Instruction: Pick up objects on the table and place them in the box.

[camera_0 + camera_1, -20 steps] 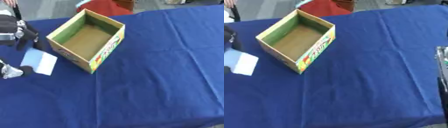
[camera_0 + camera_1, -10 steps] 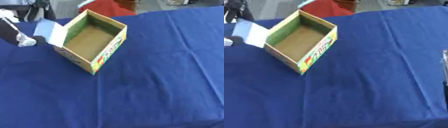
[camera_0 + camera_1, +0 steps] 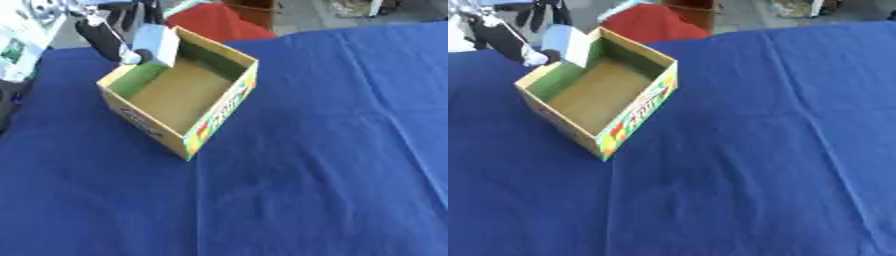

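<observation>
One cardboard box [image 3: 181, 94] sits open on the desk [image 3: 332, 150], brown inside with green inner walls and a printed fruit design along its near side. One pale blue-white box-shaped object [image 3: 158, 44] is held upright at the box's far corner, its lower edge at the rim, partly over the opening. One robot hand shows, the left hand [image 3: 107, 41], black, reaching in from beyond the box's far left side; its fingers [image 3: 129, 57] are closed on the pale object, pinching it from the left. The right hand shows in neither view.

The desk is covered with one dark blue cloth with soft creases running down its right part, well apart from the box. Beyond the box's far corner, past the desk edge, lies one red rounded shape [image 3: 213, 22]. Farther left of the box, the left arm's white covering [image 3: 19, 37] with a small green mark shows at the picture edge. Grey floor lies behind
</observation>
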Robot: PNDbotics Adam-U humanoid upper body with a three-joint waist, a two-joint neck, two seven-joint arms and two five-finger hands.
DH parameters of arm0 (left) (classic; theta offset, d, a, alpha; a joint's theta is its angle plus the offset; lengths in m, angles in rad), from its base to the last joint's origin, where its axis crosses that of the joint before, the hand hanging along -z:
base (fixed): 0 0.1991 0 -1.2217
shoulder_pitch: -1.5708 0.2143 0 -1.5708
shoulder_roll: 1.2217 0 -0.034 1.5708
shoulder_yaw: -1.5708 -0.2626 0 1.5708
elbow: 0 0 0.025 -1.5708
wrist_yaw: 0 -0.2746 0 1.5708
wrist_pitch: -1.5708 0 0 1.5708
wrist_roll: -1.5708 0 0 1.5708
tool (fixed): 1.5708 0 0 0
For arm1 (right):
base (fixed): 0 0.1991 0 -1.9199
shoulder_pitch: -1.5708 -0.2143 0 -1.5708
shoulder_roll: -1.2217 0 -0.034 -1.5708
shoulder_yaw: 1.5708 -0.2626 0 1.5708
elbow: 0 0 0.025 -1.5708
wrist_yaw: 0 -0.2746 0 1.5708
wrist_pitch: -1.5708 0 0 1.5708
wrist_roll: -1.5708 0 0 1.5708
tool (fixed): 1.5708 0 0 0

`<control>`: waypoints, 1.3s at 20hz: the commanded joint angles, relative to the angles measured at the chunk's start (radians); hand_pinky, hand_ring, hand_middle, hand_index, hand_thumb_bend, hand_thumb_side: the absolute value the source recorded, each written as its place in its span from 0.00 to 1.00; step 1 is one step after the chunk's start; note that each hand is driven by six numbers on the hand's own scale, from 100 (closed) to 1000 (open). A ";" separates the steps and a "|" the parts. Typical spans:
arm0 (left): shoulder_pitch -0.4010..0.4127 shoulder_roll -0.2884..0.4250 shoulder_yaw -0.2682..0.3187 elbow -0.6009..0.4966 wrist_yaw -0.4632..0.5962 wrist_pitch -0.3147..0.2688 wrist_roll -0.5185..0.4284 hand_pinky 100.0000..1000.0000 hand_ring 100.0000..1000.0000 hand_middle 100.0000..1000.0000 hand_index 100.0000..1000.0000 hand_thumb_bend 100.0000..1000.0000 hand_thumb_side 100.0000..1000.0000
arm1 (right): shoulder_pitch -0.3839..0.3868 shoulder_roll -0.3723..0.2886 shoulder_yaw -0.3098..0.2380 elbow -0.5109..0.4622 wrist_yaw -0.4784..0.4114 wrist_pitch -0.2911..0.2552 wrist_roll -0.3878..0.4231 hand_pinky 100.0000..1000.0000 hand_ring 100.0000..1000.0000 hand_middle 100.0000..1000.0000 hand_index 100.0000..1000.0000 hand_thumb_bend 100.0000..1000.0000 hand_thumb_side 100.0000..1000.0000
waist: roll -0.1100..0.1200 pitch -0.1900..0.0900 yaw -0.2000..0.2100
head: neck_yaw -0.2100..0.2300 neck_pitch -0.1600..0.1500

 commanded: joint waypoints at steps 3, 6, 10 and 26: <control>-0.047 -0.059 0.030 0.106 -0.082 -0.041 0.080 0.32 0.40 0.28 0.55 0.00 0.00 | -0.020 -0.006 -0.002 -0.020 -0.011 -0.003 0.004 0.64 0.68 0.83 0.75 0.00 1.00 | -0.004 -0.008 -0.007 | 0.011 -0.029; -0.052 -0.095 0.036 0.161 -0.130 -0.050 0.114 0.33 0.40 0.28 0.56 0.00 0.00 | -0.023 -0.001 0.000 -0.020 -0.013 -0.004 0.007 0.64 0.68 0.83 0.75 0.00 1.00 | -0.004 -0.004 -0.011 | 0.013 -0.031; -0.038 -0.125 0.039 0.226 -0.182 -0.060 0.147 0.37 0.41 0.31 0.57 0.00 0.00 | -0.023 0.002 -0.002 -0.020 -0.015 -0.004 0.007 0.64 0.67 0.83 0.75 0.00 1.00 | -0.005 0.001 -0.015 | 0.012 -0.032; -0.008 -0.130 0.026 0.217 -0.267 -0.102 0.164 0.82 0.90 0.89 0.92 0.46 0.14 | -0.017 0.005 -0.003 -0.020 -0.013 0.002 0.009 0.64 0.67 0.83 0.75 0.00 1.00 | -0.007 0.000 -0.005 | 0.000 -0.018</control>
